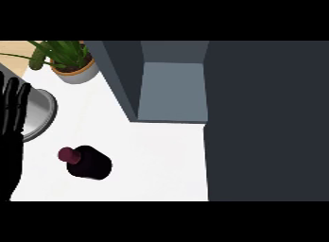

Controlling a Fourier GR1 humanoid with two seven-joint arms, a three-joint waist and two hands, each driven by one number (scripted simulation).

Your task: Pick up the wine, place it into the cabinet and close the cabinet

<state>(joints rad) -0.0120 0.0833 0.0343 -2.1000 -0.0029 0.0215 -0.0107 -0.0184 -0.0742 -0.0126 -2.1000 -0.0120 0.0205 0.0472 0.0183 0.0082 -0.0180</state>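
The wine bottle (pixel 84 162) stands on the counter (pixel 157 156), seen from almost straight above; its body is a squat, dark, nearly black cylinder with a smooth skin, and its cap is a small round disc of dull maroon; any label on it cannot be read from this angle. It sits nearer than the cabinet (pixel 171 90) and a little to the left of it, apart from everything else, between the cabinet and the left hand (pixel 1 142).

The left hand shows at the left edge, glossy black, its fingers straight and pointing to the far side; it is spread wide and holds nothing, and it does not touch the bottle.

The cabinet stands open; its inside is a plain box of matte blue-grey, with a darker slate wall on its left side; a broad dark panel (pixel 273 120) fills the right of the view, flat and featureless, and whether it is the door or a closed front cannot be told.

The counter is a smooth, flat white with no pattern; at the far left corner a strip of tan, wood-coloured surface (pixel 7 47) shows beyond it. A round bowl (pixel 41 113) of brushed silver metal lies at the left, partly hidden behind the fingers. A potted plant (pixel 71 60) stands far left, just beside the cabinet's left wall; long pointed green leaves rise from brown soil in a pale grey round pot.
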